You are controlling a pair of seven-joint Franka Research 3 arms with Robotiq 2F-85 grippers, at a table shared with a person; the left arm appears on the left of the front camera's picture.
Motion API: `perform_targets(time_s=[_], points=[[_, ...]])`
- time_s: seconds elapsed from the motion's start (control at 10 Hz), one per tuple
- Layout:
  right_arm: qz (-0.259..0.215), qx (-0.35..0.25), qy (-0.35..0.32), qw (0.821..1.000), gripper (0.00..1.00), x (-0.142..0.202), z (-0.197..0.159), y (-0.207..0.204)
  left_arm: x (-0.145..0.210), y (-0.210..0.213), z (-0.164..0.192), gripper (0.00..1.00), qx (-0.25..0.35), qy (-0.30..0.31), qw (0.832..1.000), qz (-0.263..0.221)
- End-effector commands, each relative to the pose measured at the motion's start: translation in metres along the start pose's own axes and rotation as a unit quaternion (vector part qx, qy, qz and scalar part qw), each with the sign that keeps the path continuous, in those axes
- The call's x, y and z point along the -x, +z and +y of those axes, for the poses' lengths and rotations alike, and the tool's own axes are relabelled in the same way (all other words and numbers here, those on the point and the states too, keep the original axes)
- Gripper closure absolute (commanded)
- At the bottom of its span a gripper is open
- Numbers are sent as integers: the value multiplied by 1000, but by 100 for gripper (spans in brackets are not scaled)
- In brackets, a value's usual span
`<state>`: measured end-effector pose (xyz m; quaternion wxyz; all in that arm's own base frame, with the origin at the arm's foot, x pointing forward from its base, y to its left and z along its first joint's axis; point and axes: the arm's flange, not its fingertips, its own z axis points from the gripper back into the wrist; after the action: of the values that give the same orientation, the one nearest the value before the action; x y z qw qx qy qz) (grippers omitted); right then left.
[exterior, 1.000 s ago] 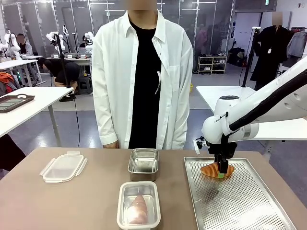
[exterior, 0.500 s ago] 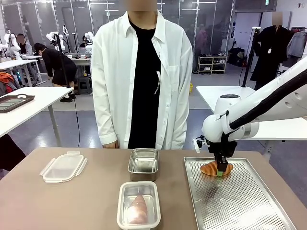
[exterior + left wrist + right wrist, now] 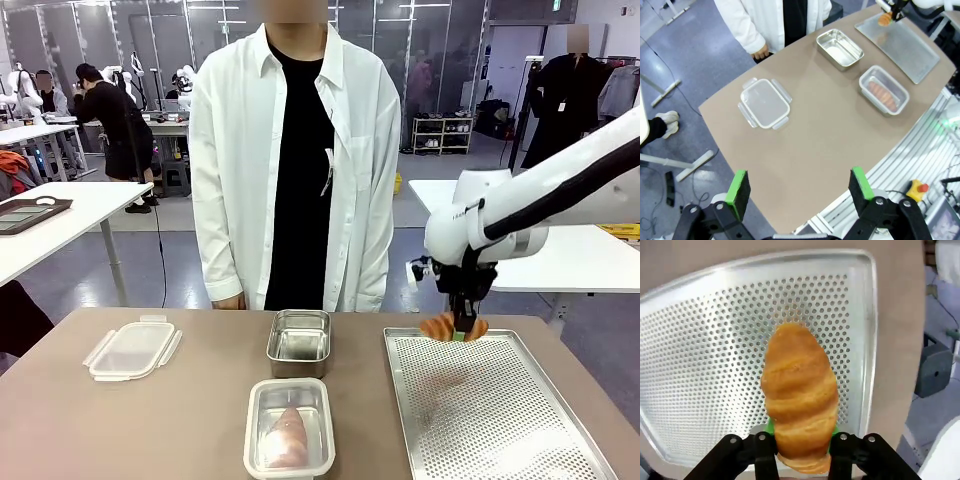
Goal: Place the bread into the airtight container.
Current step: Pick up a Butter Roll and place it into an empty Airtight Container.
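Bread (image 3: 440, 326) pinched in my right end effector (image 3: 462, 332), held above the far end of the perforated tray (image 3: 500, 430).
On the right wrist camera I see the green pads (image 3: 770, 426) closed on the near end of the croissant-shaped piece, with the rest of it reaching out over the tray's holes. My left end effector (image 3: 799, 187) hangs wide apart with nothing between its pads, high over the near edge of the table (image 3: 815, 140). Left of the tray, the clear airtight container (image 3: 290, 384) sits uncovered near my side with a second piece of bread (image 3: 286, 436) in it. A steel tin (image 3: 299, 340) stands just behind it, and the clip lid (image 3: 132, 349) lies well apart to the left. A person (image 3: 295, 160) in a white shirt stands at the far side.
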<state>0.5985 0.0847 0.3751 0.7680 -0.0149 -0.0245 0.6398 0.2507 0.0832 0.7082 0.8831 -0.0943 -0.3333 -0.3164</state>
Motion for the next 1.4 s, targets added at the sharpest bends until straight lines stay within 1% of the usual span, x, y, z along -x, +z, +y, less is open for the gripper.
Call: perform_targets(time_s=[0.0,0.2,0.4,0.6,0.7,0.9,1.1,1.2,1.3], points=[[-9,-5,-26,1000,63,-14,13,40,-1,2,0,0,1,-4,1000,-1],[-1,1,-32,999,63,-43,28,75,-1,2,0,0,1,-4,1000,-1],[4,6,-60,998,63,-93,44,88,-1,2,0,0,1,-4,1000,-1],[15,11,-49,999,63,-151,62,87,-1,2,0,0,1,-4,1000,-1],[12,12,-45,999,63,-183,68,82,-1,2,0,0,1,-4,1000,-1],[16,15,-43,999,63,-231,77,70,-1,2,0,0,1,-4,1000,-1],[23,10,-45,999,63,-268,85,54,-1,2,0,0,1,-4,1000,-1],[24,7,-53,998,63,-281,84,46,-1,2,0,0,1,-4,1000,-1],[22,1,-59,998,63,-288,85,42,-1,2,0,0,1,-4,1000,-1]])
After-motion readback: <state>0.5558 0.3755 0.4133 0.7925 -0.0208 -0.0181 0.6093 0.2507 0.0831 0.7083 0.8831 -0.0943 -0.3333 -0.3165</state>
